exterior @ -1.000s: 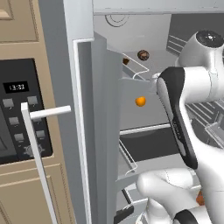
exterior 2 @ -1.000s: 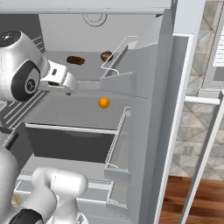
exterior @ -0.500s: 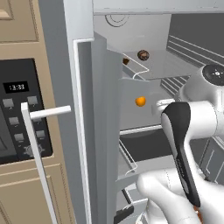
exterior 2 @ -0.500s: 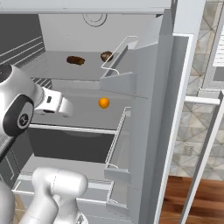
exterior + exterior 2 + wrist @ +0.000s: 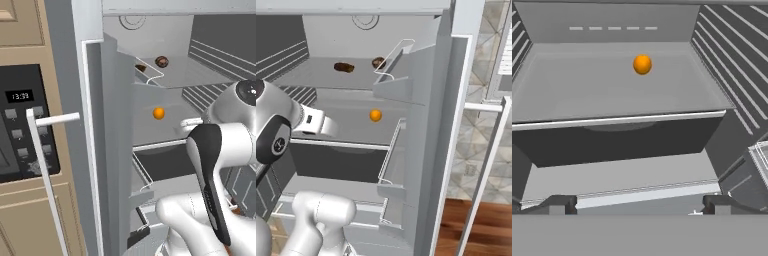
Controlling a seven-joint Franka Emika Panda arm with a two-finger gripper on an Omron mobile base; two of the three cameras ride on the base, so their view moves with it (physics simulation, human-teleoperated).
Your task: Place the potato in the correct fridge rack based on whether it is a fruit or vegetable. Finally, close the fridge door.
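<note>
The potato (image 5: pixel 344 67), a dark brown oval lump, lies on the fridge rack (image 5: pixel 316 82), the upper grey shelf, left of centre. In the left base view the potato (image 5: pixel 140 67) is half hidden behind a wire door bin, on that same fridge rack (image 5: pixel 175 79). My gripper (image 5: pixel 639 204) is open and empty, its fingertips (image 5: pixel 560 202) far apart. It hangs in front of the fridge at the height of the lower shelf, well below and in front of the potato. The hand shows as a white block in the right base view (image 5: pixel 330 128) and the left base view (image 5: pixel 184 121).
A bright orange ball (image 5: pixel 642 64) sits on the lower shelf (image 5: pixel 572 95). A round brown item (image 5: pixel 378 62) rests further right on the upper shelf. A dark drawer (image 5: pixel 612 140) lies below. Open doors with wire bins (image 5: pixel 147 75) (image 5: pixel 393 60) flank the opening.
My arm has dropped and drawn back from the upper shelf to the level of the lower shelf. The gripper stayed open and empty. The potato has not moved.
</note>
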